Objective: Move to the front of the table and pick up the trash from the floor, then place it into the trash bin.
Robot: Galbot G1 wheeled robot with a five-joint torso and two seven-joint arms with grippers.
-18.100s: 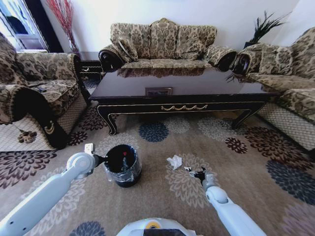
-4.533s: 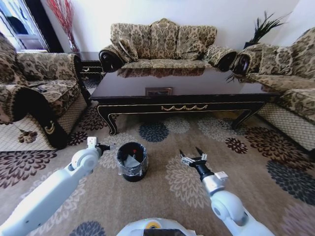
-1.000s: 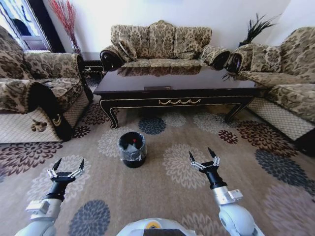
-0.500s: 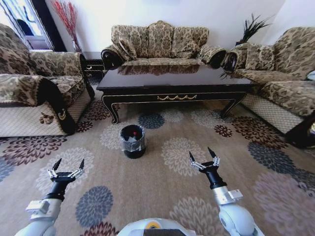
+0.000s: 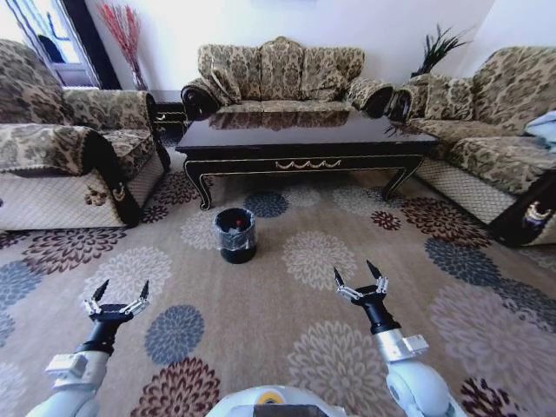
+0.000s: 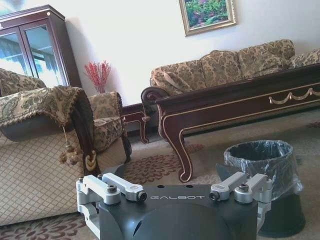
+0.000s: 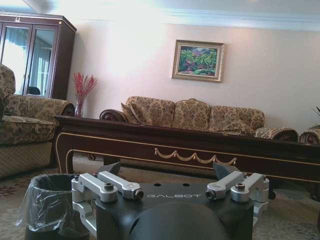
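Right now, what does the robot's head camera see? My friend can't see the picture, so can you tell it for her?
Two open grippers, left gripper and right gripper, hang empty over the flowered floor. Ahead stands the trash bin, before the long dark table, with patterned sofas around.

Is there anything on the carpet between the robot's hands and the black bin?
Nothing visible. Bare patterned floor runs from the open left gripper and the open right gripper up to the trash bin, which stands in front of the table.
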